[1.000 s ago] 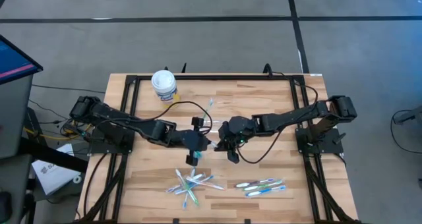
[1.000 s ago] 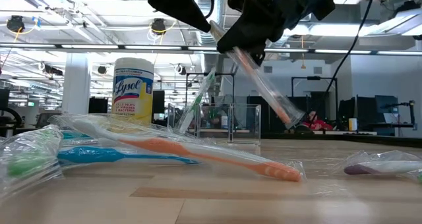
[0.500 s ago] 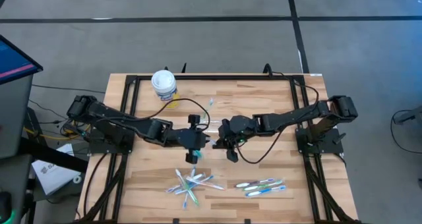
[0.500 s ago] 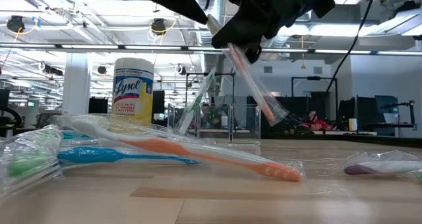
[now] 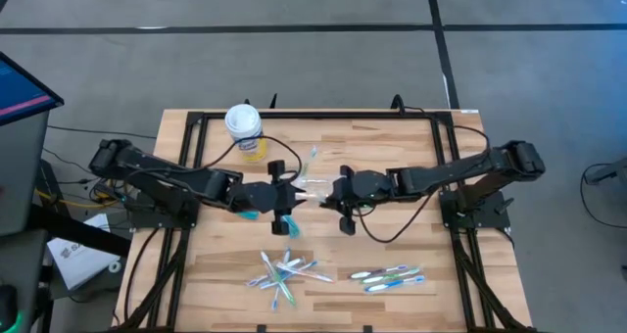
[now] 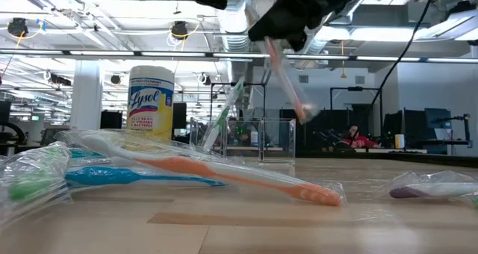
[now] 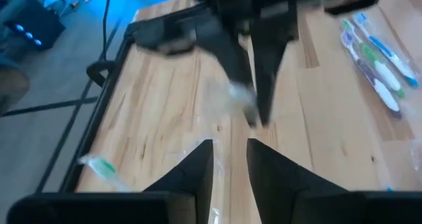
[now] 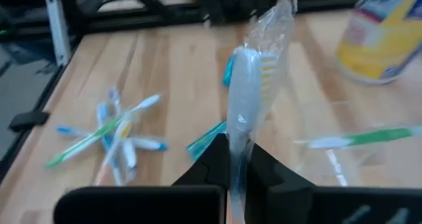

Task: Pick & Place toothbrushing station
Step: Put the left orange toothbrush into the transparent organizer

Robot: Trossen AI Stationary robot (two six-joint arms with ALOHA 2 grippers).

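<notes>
i find the right gripper (image 8: 236,159) clenched on a plastic-wrapped toothbrush (image 8: 254,85) above the small clear plastic cup (image 6: 254,140), the left gripper (image 7: 229,163) released beside it, one green-tipped brush (image 6: 222,113) in the cup, two loose toothbrush piles (image 5: 286,271) remaining on the desk (image 5: 470,309).

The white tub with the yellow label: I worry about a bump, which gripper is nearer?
Left. The left gripper sits just below-right of the white tub in the high view; the right gripper lies farther right.

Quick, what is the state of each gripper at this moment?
Left gripper: open, holding nothing, near the table's middle.
Right gripper: closed on a wrapped toothbrush, held above the table.
</notes>
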